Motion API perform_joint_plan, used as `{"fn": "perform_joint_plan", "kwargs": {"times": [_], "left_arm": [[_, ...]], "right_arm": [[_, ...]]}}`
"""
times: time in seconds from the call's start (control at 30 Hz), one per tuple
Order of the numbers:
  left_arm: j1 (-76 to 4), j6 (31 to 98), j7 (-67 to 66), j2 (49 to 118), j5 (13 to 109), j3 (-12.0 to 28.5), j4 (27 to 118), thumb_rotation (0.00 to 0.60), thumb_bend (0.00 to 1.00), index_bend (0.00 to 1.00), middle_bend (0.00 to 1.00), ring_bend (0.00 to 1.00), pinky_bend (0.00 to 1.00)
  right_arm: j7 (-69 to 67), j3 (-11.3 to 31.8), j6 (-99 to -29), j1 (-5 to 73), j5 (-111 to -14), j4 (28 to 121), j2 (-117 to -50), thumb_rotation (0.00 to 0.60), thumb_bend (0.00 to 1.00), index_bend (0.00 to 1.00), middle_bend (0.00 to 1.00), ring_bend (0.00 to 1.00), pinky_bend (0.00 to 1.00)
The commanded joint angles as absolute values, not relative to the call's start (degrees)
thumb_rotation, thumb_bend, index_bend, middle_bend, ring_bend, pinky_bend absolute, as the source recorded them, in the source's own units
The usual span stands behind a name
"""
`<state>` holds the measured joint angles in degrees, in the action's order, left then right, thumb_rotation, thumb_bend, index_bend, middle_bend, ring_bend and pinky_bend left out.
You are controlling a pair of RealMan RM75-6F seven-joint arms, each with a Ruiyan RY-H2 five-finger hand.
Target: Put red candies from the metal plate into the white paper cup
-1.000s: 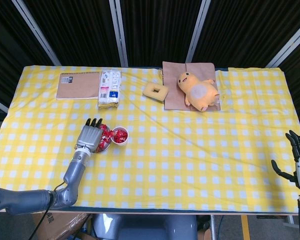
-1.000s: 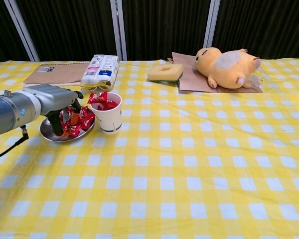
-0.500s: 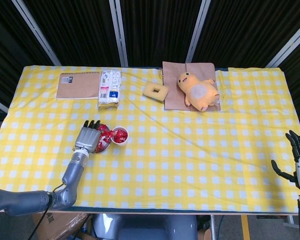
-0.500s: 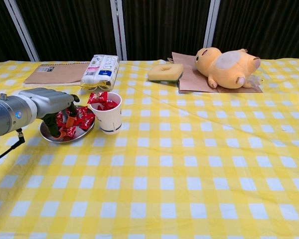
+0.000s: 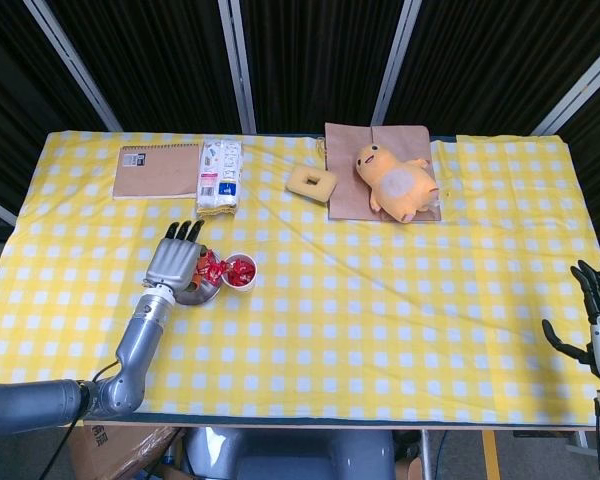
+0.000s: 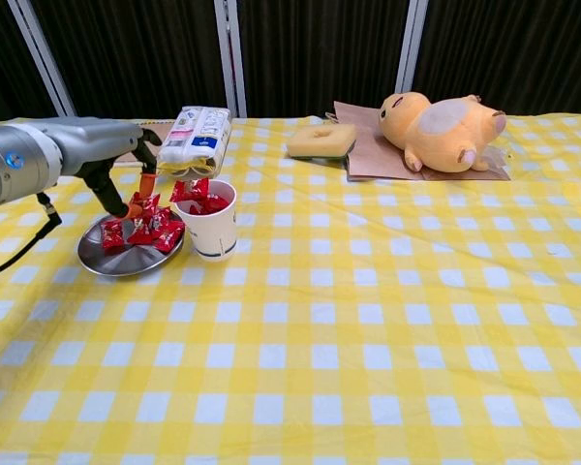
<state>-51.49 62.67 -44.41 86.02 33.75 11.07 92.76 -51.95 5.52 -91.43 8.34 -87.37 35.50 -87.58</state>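
Right, the left hand [image 6: 116, 167] is pinching a red candy [image 6: 143, 201] above the metal plate [image 6: 102, 260]; it should carry it over the white paper cup [image 6: 211, 229] before releasing.

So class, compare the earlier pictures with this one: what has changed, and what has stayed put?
The left hand has lifted up off the metal plate, pinching a red candy in its fingers; earlier it was down among the candies. The white paper cup, already holding candies, the plate and the right hand at the table's right edge have not moved.
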Motion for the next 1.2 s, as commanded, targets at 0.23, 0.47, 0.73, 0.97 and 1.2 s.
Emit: {"fn": "perform_joint_plan", "kwargs": {"times": [0.23,0.47,0.73,0.97,1.2], "left_arm": [[-52.94,64.04,-41.87,83.4,36.52,14.96,100.64,0.6,0.4,0.53,0.0,0.0,0.02],[-54.88,65.09,-43.89,84.7,35.69,15.28,101.14,0.6,0.4,0.53,0.0,0.0,0.02],[-56.11,64.75,-46.08,86.53,32.0,13.77,98.56,0.6,0.4,0.53,0.0,0.0,0.02],[-56.59,64.36,-46.68,88.18,30.64,12.34,96.8,0.6,0.38,0.53,0.0,0.0,0.02],[-57.01,64.65,-46.51,88.95,31.04,12.2,95.97,0.6,0.36,0.52,0.0,0.0,0.02]], "right_arm": [[-52.15,5.61,-91.43,8.33,-87.28,35.45,-87.58,0.6,0.41,0.0,0.0,0.0,0.0],[-52.47,5.65,-91.57,8.32,-87.29,35.43,-87.53,0.6,0.41,0.0,0.0,0.0,0.0],[-52.61,5.62,-91.58,8.34,-87.33,35.36,-87.55,0.6,0.41,0.0,0.0,0.0,0.0],[-52.45,5.57,-91.61,8.34,-87.38,35.32,-87.59,0.6,0.41,0.0,0.0,0.0,0.0],[-52.54,5.59,-91.55,8.35,-87.34,35.32,-87.56,0.6,0.41,0.0,0.0,0.0,0.0]]}}
